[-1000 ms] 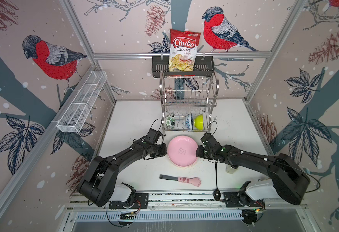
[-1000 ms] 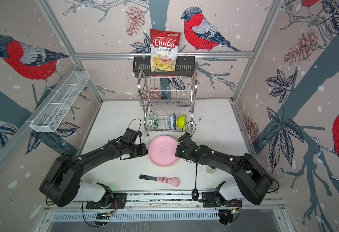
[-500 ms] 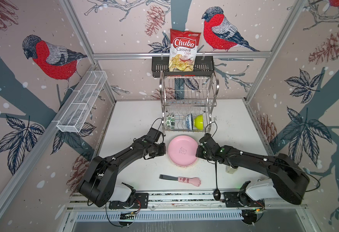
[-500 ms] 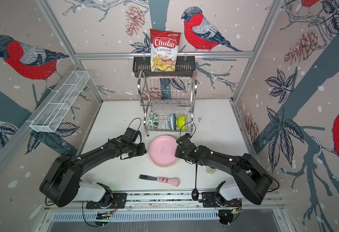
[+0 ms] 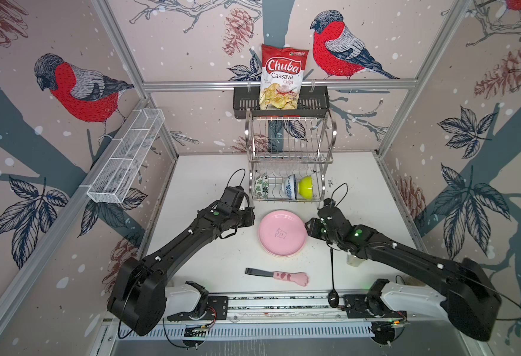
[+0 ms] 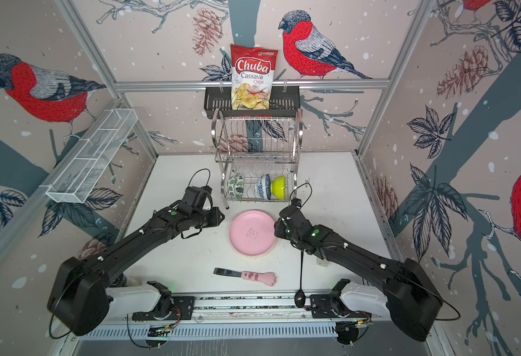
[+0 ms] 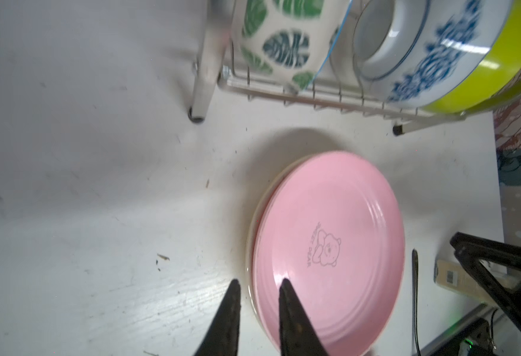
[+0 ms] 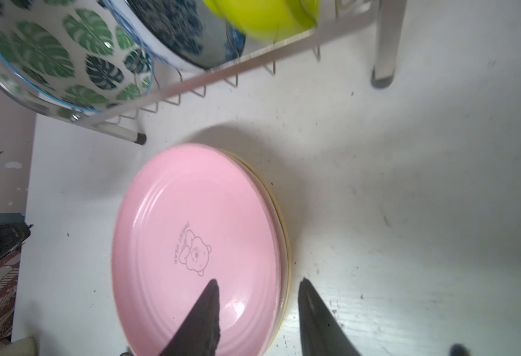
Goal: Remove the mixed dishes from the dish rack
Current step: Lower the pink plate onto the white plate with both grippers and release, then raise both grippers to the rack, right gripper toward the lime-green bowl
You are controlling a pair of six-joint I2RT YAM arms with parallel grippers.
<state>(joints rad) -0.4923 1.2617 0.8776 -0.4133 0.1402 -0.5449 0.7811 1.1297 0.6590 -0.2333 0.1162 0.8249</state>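
**One plate stack down, dish rack not yet empty**

In both top views the pink plate lies flat on top of the stack on the desk, just in front of the dish rack. That is probably so that more dishes can be set around it. The left gripper and right gripper flank its opposite rims. In the rack's lower tier the green-leaf bowl, blue-white bowl and lime bowl stand on edge, propped between the wires.

In the left wrist view the left gripper has its jaws slightly apart and holds nothing, poised at the stack's rim. A cream-yellow plate shows beneath the pink one.

In the right wrist view the right gripper is spread wider, also empty, with its fingers either side of the rim. The plates rest free, and the bowls behind them in the rack look like the next to come out.
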